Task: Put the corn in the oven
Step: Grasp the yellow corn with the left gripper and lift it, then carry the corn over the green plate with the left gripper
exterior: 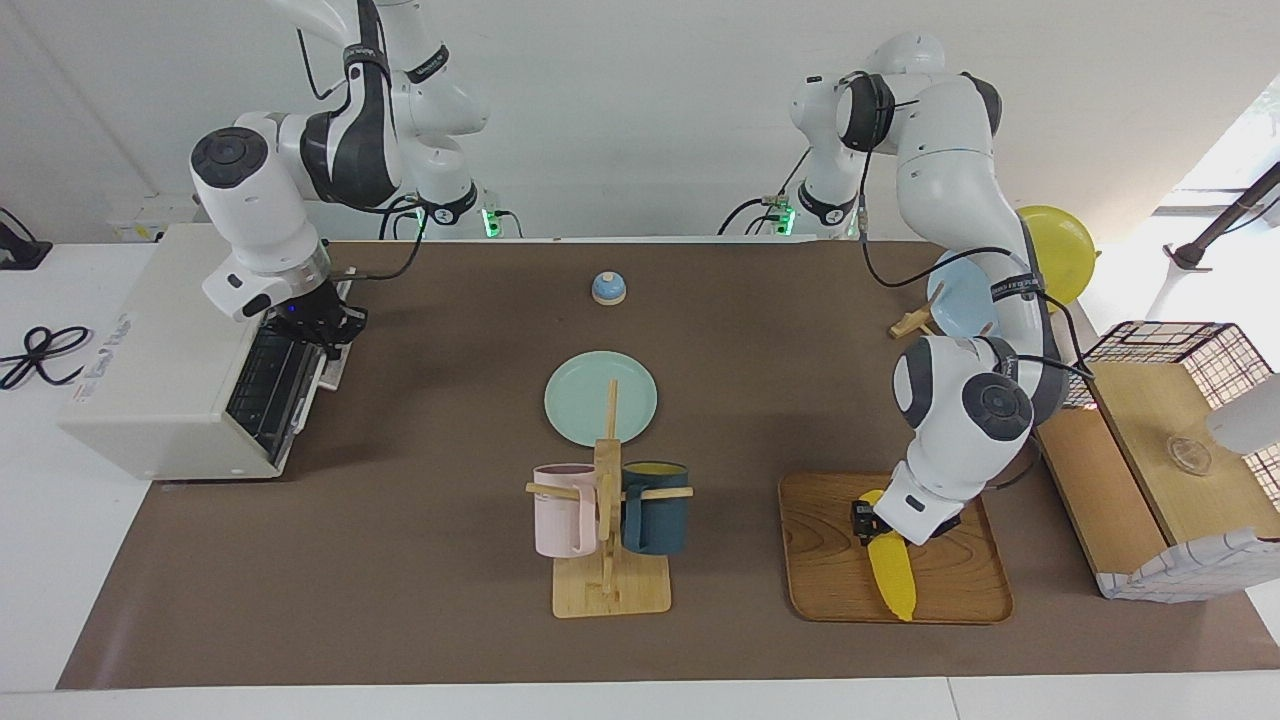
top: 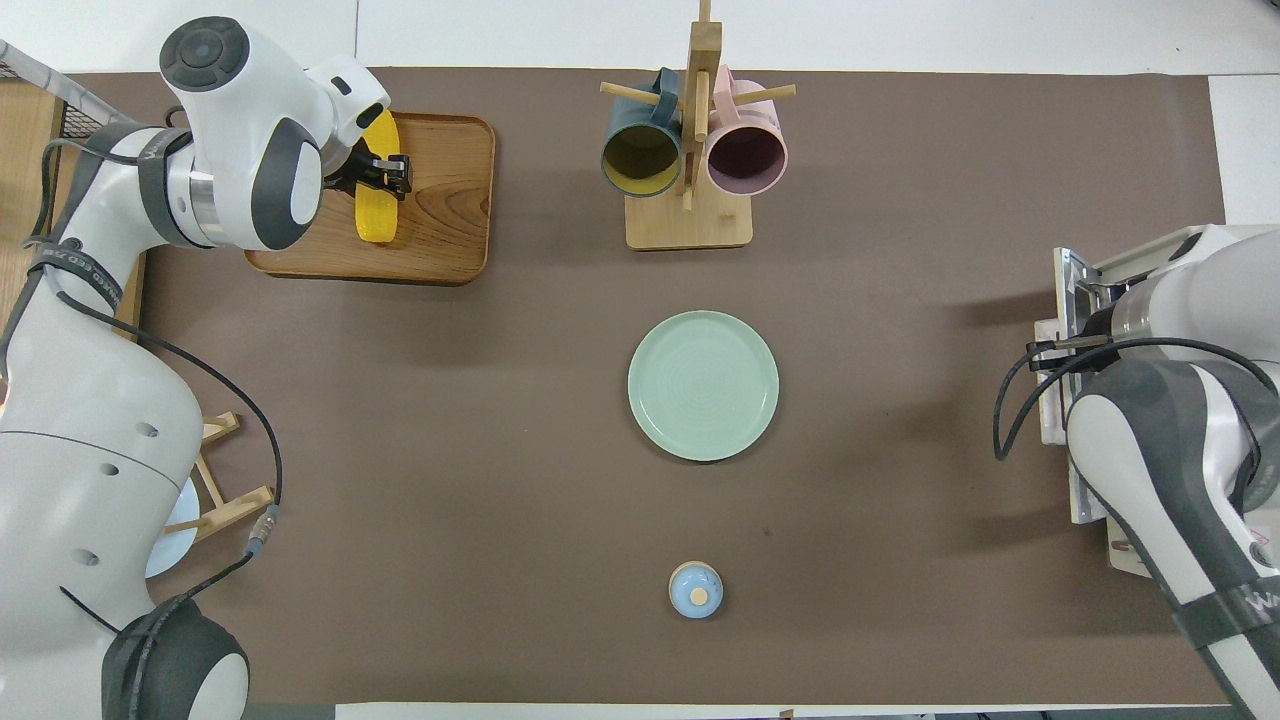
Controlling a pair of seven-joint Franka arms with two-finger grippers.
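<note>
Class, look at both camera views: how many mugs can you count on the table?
2. A pink mug and a dark blue mug hang on opposite pegs of the wooden mug rack, farther from the robots than the green plate.

The brown-topped table (exterior: 420,560) is carrying a handful of things. A mint-green plate (exterior: 600,398) is lying near its middle. From the plate in the overhead view, a small blue bell (top: 695,590) is sitting at six o'clock and a wooden mug rack (top: 689,215) is standing at twelve o'clock. A wooden tray (top: 440,215) is resting at ten o'clock. The cream-white oven (exterior: 160,380) is sitting at three o'clock, at the right arm's end.
</note>
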